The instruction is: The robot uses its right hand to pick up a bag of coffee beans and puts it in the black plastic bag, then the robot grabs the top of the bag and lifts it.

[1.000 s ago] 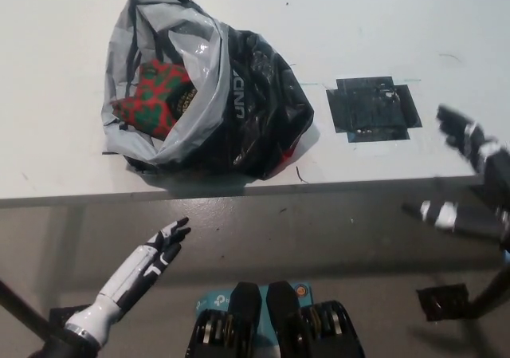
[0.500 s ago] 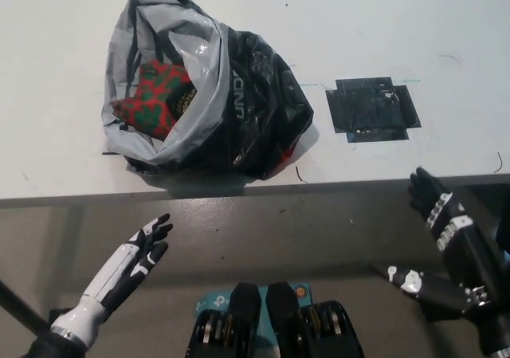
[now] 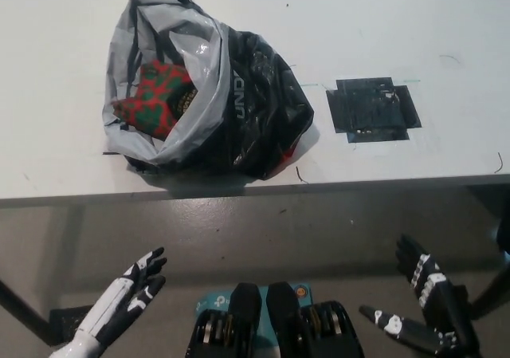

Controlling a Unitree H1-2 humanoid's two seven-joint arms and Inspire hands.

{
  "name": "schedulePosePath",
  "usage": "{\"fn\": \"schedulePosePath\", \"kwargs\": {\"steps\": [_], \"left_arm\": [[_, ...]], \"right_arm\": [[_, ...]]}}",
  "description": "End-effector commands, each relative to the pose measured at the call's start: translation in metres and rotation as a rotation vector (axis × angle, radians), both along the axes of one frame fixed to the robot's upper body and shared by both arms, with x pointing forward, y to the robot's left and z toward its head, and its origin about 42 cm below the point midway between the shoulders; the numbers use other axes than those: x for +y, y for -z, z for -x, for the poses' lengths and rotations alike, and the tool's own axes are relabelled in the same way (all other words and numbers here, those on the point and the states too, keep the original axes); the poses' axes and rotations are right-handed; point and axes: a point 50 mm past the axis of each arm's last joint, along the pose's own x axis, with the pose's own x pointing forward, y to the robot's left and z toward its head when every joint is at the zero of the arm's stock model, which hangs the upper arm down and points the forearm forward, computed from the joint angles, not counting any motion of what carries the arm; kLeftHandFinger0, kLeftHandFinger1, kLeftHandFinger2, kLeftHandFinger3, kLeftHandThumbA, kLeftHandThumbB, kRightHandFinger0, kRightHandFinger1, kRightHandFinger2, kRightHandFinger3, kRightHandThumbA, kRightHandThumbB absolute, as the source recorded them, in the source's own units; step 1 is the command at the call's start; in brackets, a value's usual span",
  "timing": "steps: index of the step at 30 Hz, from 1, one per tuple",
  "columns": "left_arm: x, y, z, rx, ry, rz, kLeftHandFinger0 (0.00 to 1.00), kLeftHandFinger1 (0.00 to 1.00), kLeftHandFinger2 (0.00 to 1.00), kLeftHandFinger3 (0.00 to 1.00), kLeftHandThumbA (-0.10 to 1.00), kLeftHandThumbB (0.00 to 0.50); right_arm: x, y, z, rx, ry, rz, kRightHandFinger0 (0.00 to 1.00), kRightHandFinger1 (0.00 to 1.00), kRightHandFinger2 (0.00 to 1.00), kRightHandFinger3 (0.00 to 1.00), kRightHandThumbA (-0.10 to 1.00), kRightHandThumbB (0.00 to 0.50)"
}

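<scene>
Nearest, low in the view and below the table edge: the black right hand (image 3: 426,302) at lower right, fingers spread apart, holding nothing, palm turned roughly downward over the grey floor. Opposite it at lower left, the white left hand (image 3: 131,293), also with fingers apart and empty, angled up toward the table. Both hands are well apart from the table and from everything on it.

Next, the near edge of the white flat-topped table (image 3: 382,175) runs across the middle of the view, its grey front lip facing the robot.

On the table, left of centre and close to the near edge, the crumpled black plastic bag with a grey inner lining (image 3: 239,111) lies slumped on its side, mouth open toward the left and upward. White lettering shows on its black outer face. Inside the open mouth, resting against the grey lining, sits the red-and-green patterned bag of coffee beans (image 3: 158,96); a dark round label is visible on its right side. The top rim of the plastic bag is loose and ungripped.

To the right of the bag, apart from it, a black square patch of tape (image 3: 373,108) is stuck flat to the tabletop.

Farther back, bare white tabletop with a few small dark specks.
</scene>
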Motion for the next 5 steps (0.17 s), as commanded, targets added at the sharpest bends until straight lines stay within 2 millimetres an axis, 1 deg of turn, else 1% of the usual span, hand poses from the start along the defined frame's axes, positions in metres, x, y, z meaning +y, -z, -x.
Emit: {"fn": "schedulePosePath", "kwargs": {"steps": [1, 2, 5], "left_arm": [[0.0039, -0.0196, 0.0055, -0.12, 0.021, 0.036, 1.0, 1.0, 1.0, 1.0, 0.88, 0.306], [0.0031, -0.0193, 0.005, -0.123, 0.021, 0.037, 1.0, 1.0, 1.0, 1.0, 0.87, 0.304], [0.003, -0.0184, 0.0055, -0.132, 0.02, 0.034, 1.0, 1.0, 1.0, 1.0, 0.88, 0.316]], "right_arm": [[0.0048, -0.0076, 0.009, -0.182, 0.024, 0.004, 1.0, 1.0, 1.0, 1.0, 0.94, 0.153], [0.0038, -0.0089, 0.0078, -0.187, 0.019, 0.005, 1.0, 1.0, 1.0, 1.0, 0.93, 0.134], [0.0027, -0.0096, 0.0057, -0.196, 0.012, 0.019, 1.0, 1.0, 1.0, 1.0, 0.94, 0.142]]}}
